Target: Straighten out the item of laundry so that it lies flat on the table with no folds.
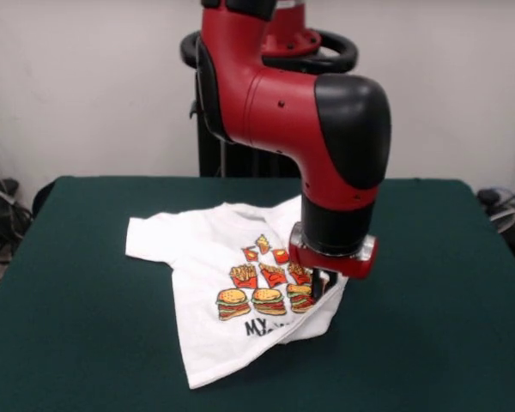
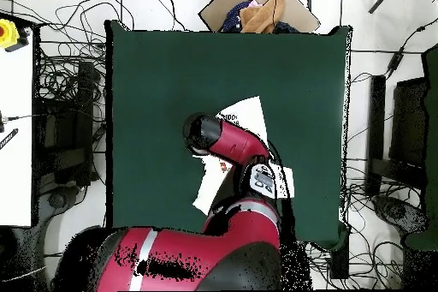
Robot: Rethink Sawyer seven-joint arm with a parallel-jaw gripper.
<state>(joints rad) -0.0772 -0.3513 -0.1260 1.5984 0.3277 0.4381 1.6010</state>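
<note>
The white T-shirt [image 1: 227, 283] with red-orange burgers and fries lies crumpled on the dark green table [image 1: 429, 257], a little left of centre. One sleeve spreads to the left. The right side is folded, cutting off the black text after "MY". My gripper [image 1: 320, 290] points straight down onto the shirt's right edge, next to the burger print; it grips the cloth. In the overhead view the arm [image 2: 231, 147] hides the gripper and most of the shirt [image 2: 244, 113], which shows only as white corners on the table [image 2: 171, 66].
The robot's black pedestal [image 1: 240, 159] stands at the table's far side. In the overhead view a cardboard box with cloth [image 2: 257, 10] sits beyond the table's top edge. Cables lie on the floor along both sides, and a white surface [image 2: 17, 134] is at the left.
</note>
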